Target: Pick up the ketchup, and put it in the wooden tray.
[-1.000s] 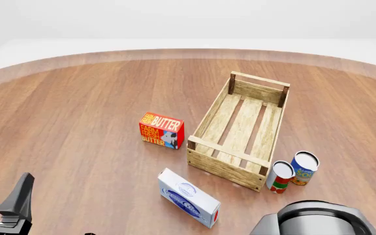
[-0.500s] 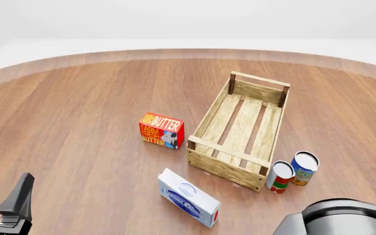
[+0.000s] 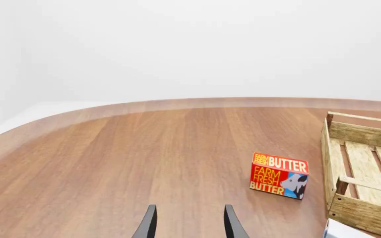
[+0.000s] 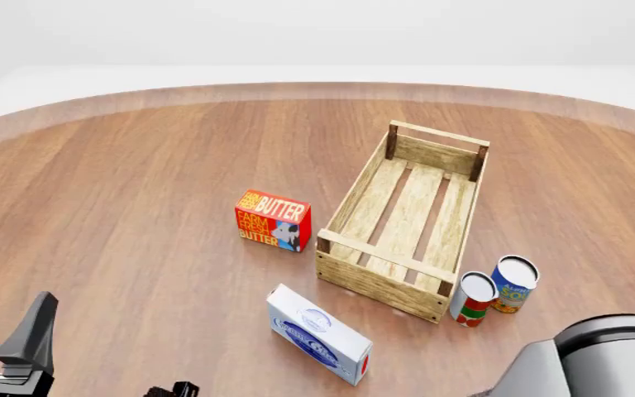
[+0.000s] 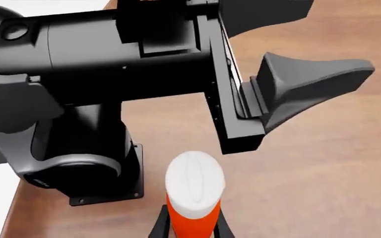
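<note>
Where right fingers (image 5: 166, 225) flank it, ketchup (image 5: 193, 198) stands.

Reads "FARM FRESH BUTTER" in yellow and white on the red butter box (image 4: 274, 220) (image 3: 279, 175); print on the white box (image 4: 319, 334) and both cans (image 4: 473, 299) (image 4: 513, 284) too small to read.

White-capped ketchup (image 5: 192, 198) upright, empty slatted wooden tray (image 4: 403, 222) on table
</note>
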